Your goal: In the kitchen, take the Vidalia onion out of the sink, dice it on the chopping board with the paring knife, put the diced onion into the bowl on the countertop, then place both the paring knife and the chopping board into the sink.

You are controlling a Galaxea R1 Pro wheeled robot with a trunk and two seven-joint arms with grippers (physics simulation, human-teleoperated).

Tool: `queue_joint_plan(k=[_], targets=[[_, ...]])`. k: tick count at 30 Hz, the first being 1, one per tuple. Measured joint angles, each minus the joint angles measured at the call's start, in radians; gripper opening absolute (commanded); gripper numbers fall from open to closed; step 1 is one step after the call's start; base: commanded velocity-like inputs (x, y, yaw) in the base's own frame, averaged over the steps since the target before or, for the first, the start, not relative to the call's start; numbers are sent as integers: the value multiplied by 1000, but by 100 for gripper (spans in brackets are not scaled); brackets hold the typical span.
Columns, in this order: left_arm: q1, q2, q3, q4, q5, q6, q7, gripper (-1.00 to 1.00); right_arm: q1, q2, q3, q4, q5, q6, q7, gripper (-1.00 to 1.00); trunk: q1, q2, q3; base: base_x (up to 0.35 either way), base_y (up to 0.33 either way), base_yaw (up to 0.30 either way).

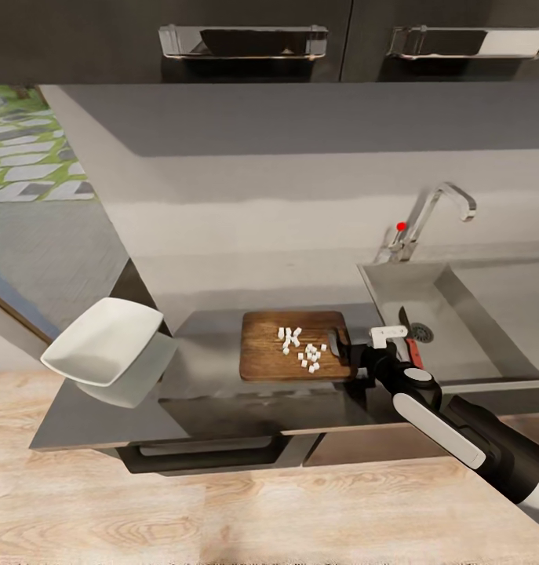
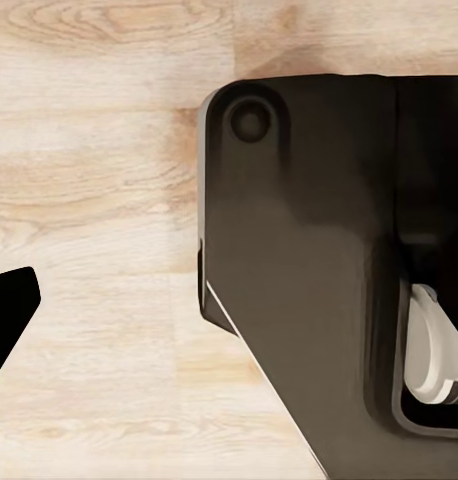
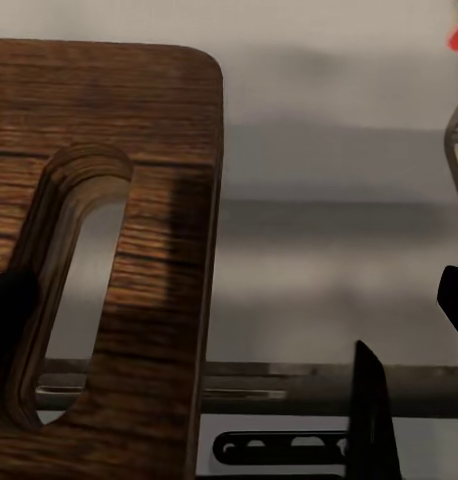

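The brown chopping board lies on the grey countertop, just left of the sink. Several small white bits of diced onion sit on the board. My right gripper is open at the board's slotted short edge. In the right wrist view one dark fingertip is over the slot of the board, and the other fingertip is well past the board's edge. The paring knife lies in the basin by the drain, and its dark blade shows there. The white bowl stands at the counter's left end.
The chrome tap with its red knob rises behind the sink. Dark wall cabinets hang above. Light wooden floor lies before the counter. In the left wrist view, a dark robot body part is over that floor, and one black fingertip shows.
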Motion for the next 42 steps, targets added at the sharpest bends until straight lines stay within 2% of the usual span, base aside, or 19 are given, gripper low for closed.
queue_joint_plan(k=[17, 23, 26, 29, 31, 35, 42], targets=[[0, 0, 1, 2, 0, 0, 0, 100, 0, 0, 0, 0, 0, 3, 0, 100, 0, 0, -27, 0, 0, 0], [0, 0, 1, 2, 0, 0, 0, 100, 0, -1, 0, 0, 0, 3, 0, 100, 0, 0, -28, 0, 0, 0], [0, -6, -3, 9, -5, -5, 1, 100, -1, 16, 11, 9, 18, -5, -1, 100, 0, 0, -28, 0, 0, 0], [0, -6, -3, 8, -5, -4, 0, 100, 0, 33, 11, 12, 10, -3, -4, 100, 0, 0, -28, 0, 0, 0], [0, -6, -3, 8, -5, -3, 0, 100, -1, 40, 10, 17, 20, -2, -6, 100, 0, 0, -28, 0, 0, 0], [0, -6, -3, 8, -5, -3, 0, 100, -1, 44, 10, 21, 36, -2, -6, 100, 0, 0, -28, 0, 0, 0], [0, -6, -3, 8, -5, -3, 0, 100, 0, 45, 9, 22, 36, -3, -7, 100, 0, 0, -28, 0, 0, 0]])
